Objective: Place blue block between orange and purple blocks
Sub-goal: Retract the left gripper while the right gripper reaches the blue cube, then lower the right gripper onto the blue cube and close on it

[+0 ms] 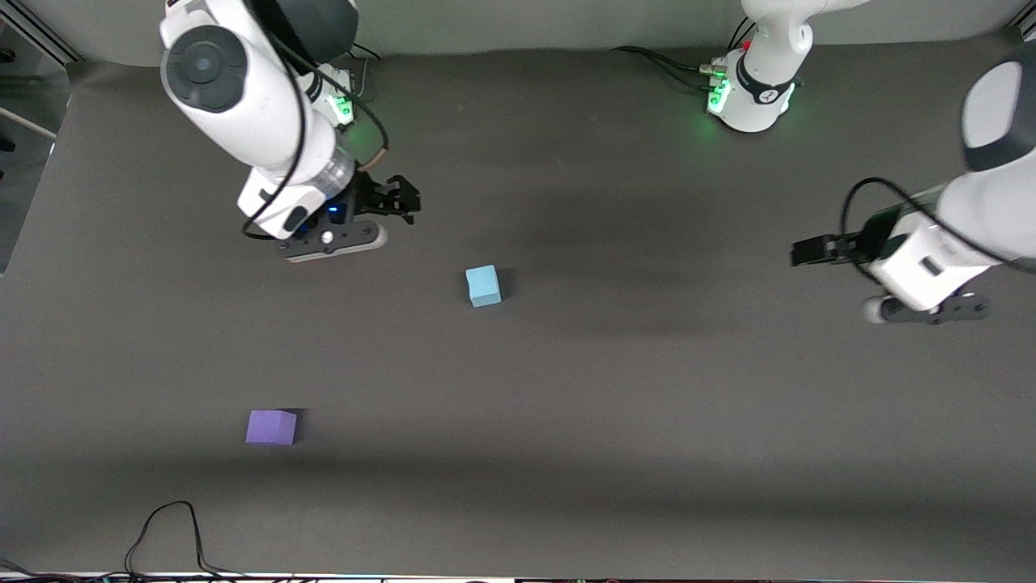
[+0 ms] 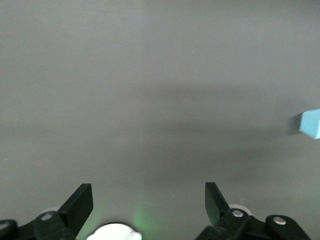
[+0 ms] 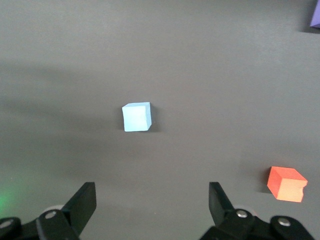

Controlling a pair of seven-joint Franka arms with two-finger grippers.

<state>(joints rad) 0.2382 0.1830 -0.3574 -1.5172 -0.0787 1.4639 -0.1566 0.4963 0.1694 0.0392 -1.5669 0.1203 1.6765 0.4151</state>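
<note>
The light blue block [image 1: 483, 285] sits alone near the middle of the dark table and also shows as the blue block [image 3: 136, 116] in the right wrist view. The purple block [image 1: 271, 427] lies nearer the front camera, toward the right arm's end. The orange block [image 3: 286, 184] shows only in the right wrist view; in the front view the right arm covers it. My right gripper [image 1: 402, 200] hovers open and empty, off to the side of the blue block, as the right gripper [image 3: 152, 200] view confirms. My left gripper [image 1: 801, 251] moves open and empty at its own end, with the blue block [image 2: 311, 123] at its view's edge.
A black cable [image 1: 166, 530] loops on the table's edge nearest the front camera. The left arm's base [image 1: 753, 89] stands with green lights at the table's back edge. The purple block [image 3: 315, 17] is cut off at a corner of the right wrist view.
</note>
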